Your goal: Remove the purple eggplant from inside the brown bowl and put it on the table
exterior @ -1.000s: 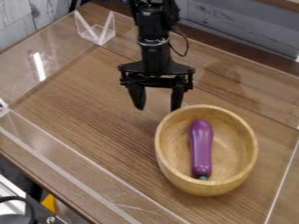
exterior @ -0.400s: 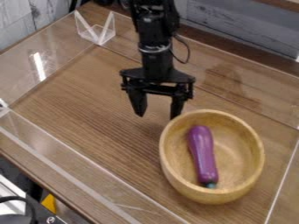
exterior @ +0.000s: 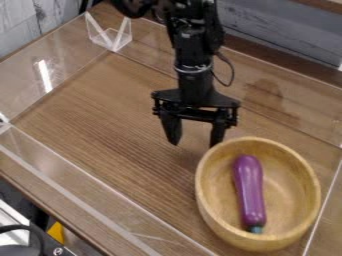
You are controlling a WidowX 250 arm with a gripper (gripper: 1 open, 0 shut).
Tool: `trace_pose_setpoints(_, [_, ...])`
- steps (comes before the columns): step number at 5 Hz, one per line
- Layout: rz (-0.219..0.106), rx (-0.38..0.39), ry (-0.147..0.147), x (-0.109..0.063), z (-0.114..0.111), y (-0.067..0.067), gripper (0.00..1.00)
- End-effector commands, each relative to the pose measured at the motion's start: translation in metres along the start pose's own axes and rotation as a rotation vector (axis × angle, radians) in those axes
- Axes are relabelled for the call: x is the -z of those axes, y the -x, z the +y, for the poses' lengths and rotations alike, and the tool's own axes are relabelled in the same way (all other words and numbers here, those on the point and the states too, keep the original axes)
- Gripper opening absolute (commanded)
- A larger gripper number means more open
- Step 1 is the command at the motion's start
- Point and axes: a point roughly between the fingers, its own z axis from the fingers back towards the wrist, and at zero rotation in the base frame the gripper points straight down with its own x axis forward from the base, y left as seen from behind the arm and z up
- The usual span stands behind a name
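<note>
The purple eggplant (exterior: 250, 190) lies lengthwise inside the brown bowl (exterior: 214, 196), its teal stem cap toward the near rim. The bowl sits on the wood-grain table (exterior: 107, 120) at the lower right of the camera view. My gripper (exterior: 195, 131) hangs from the black arm just behind the bowl's far-left rim, fingers pointing down. Its jaws stand wide open with nothing between them. The fingertips (exterior: 173, 135) hover a little above the tabletop, beside the bowl and apart from the eggplant.
Low clear acrylic walls (exterior: 67, 190) edge the table at the left and front. A small clear triangular stand (exterior: 110, 33) sits at the far left corner. Bare wood stretches left of the gripper.
The gripper and bowl both sit farther right and lower in the frame than before. The gripper stays open and the eggplant still lies in the bowl.
</note>
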Motion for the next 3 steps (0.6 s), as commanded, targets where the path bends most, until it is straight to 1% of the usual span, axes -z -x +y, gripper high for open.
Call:
trace_pose_setpoints(1, [-0.033, 0.044, 0.010, -0.005, -0.011, -0.007, 1.00])
trace_pose_setpoints(3, [-0.036, 0.000, 0.011, 0.011, -0.026, -0.013, 1.00])
